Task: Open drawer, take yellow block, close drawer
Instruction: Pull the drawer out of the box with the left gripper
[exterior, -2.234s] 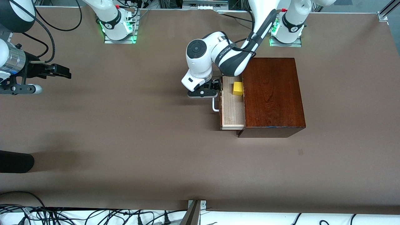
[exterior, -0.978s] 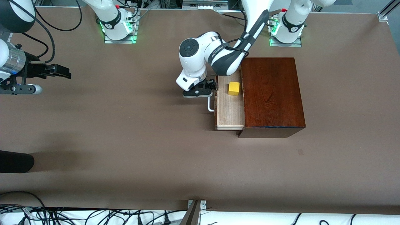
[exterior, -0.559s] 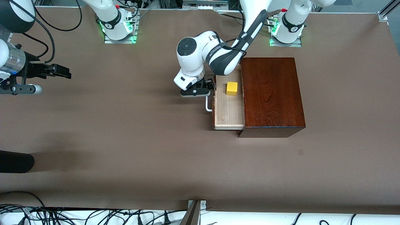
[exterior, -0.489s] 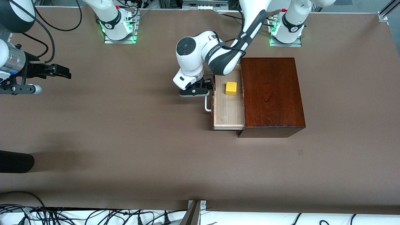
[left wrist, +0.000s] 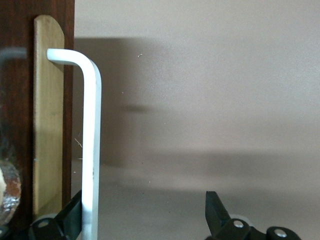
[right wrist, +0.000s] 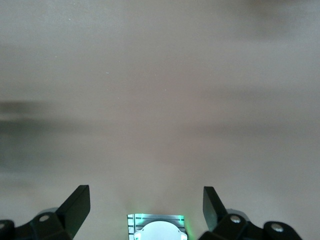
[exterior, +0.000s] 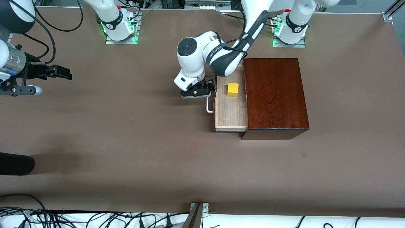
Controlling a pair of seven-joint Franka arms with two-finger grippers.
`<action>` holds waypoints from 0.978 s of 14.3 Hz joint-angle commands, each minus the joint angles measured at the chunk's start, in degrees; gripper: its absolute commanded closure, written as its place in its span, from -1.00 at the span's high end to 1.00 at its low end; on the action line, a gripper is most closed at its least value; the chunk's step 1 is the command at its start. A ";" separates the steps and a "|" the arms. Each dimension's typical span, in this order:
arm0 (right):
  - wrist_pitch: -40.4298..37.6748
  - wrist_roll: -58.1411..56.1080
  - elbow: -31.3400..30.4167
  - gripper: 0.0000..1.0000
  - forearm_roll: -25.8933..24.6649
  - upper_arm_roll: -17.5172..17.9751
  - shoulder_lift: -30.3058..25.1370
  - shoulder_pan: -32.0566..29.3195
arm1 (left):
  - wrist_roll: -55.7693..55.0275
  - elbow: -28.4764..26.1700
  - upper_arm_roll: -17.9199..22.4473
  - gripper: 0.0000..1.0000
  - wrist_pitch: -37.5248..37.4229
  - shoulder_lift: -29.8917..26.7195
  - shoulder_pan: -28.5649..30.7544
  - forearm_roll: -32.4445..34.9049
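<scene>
The dark wooden box [exterior: 275, 95] stands toward the left arm's end of the table. Its drawer [exterior: 231, 114] is pulled partway out toward the right arm's end. The yellow block [exterior: 233, 90] sits in the pale tray, in the part farther from the front camera. My left gripper [exterior: 205, 90] is open at the white handle [exterior: 208, 106]. In the left wrist view the handle [left wrist: 91, 150] runs just inside one finger [left wrist: 70, 215] of the left gripper [left wrist: 145, 207], with the other finger well apart. My right gripper [exterior: 61, 72] waits open over the table at the right arm's end, nothing between its fingers [right wrist: 80, 200].
The two arm bases [exterior: 120, 28] [exterior: 289, 30] stand at the edge farthest from the front camera. A black object [exterior: 15, 163] lies at the right arm's end, nearer the camera. Cables [exterior: 79, 218] run along the near edge. Brown tabletop [exterior: 142, 142] spreads in front of the drawer.
The left gripper has drawn the handle toward the right arm's end, sliding the drawer farther out. The yellow block rode along in the tray. The right arm has not moved.
</scene>
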 commanded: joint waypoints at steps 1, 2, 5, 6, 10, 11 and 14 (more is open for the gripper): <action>0.41 -0.30 -0.36 1.00 -0.78 -0.02 -0.35 -0.03 | -2.22 2.69 -1.33 1.00 4.62 1.76 -1.55 -3.41; 0.32 -0.30 -0.36 1.00 -0.78 -0.02 -0.35 -0.03 | -2.13 2.51 -1.24 1.00 2.96 0.62 -1.46 -3.41; 0.41 -0.30 -0.27 1.00 -0.78 -0.02 -0.35 -0.03 | -2.13 2.51 -1.24 1.00 -1.01 -1.67 -0.93 -3.41; 0.41 -0.30 -0.27 1.00 -0.78 -0.02 -0.35 -0.03 | -2.13 2.42 -1.15 1.00 -1.62 -1.85 -0.93 -3.41; 1.72 -0.30 0.08 1.00 -0.78 0.07 0.17 -0.03 | -2.13 0.49 -1.15 1.00 -3.55 -2.20 -0.93 -3.32; 2.07 -0.21 0.08 1.00 -0.78 0.16 0.44 0.23 | -2.05 0.31 -1.15 1.00 -4.35 -2.20 -0.75 -3.32; 3.04 -0.30 0.17 1.00 -0.87 0.16 0.87 0.23 | -2.05 0.48 -1.15 1.00 -5.49 -4.13 0.21 -3.32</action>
